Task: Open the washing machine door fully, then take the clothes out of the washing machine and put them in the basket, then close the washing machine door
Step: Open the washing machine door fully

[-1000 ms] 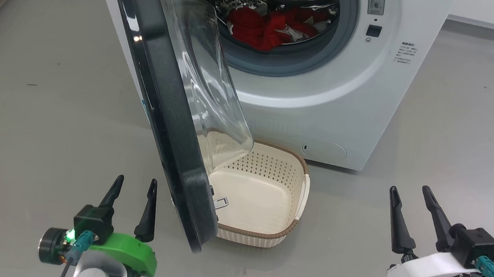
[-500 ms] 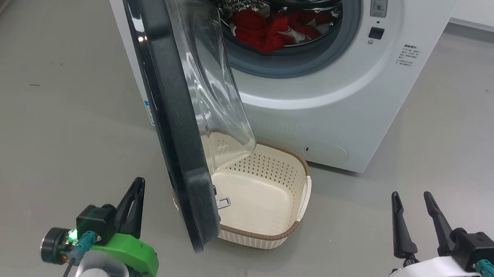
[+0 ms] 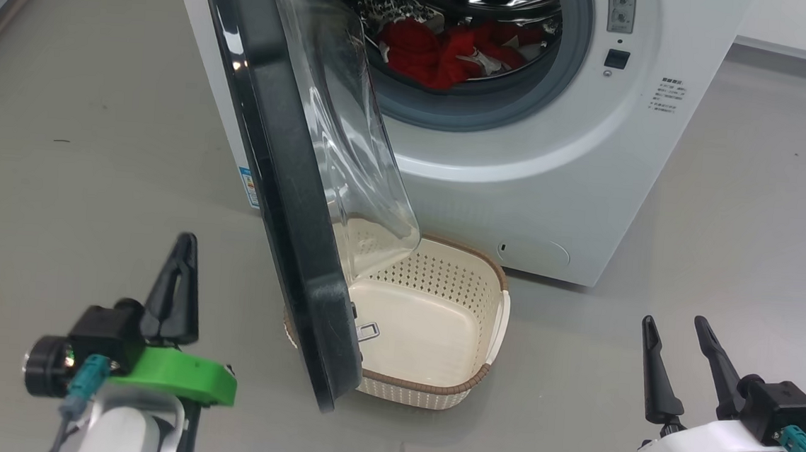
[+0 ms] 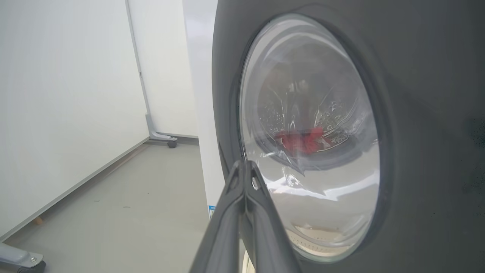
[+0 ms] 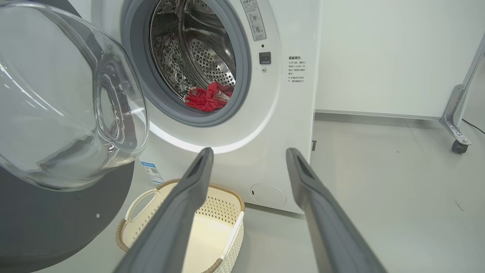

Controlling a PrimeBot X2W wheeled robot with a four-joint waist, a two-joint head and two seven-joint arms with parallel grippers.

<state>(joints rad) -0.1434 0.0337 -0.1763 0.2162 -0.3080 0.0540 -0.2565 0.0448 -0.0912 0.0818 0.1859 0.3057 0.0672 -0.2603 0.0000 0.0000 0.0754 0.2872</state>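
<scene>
**Left fingers (image 3: 172, 295) pinched together, right fingers (image 3: 654, 371) spread wide**

Both pairs hold nothing, well above the floor. The washing machine door (image 3: 284, 196) stands partly open between them, near the left fingers, its lower edge over the basket (image 3: 442, 278). The clothes (image 3: 429, 54) lie inside the washing machine (image 3: 533, 192).

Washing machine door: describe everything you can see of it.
The large round washing machine door has a wide glossy black rim around a bulging clear glass bowl, with a small metal latch at its free edge. It stands partly open, nearly edge-on to the head camera. The shut left end effector hovers beside its outer face, apart.
</scene>
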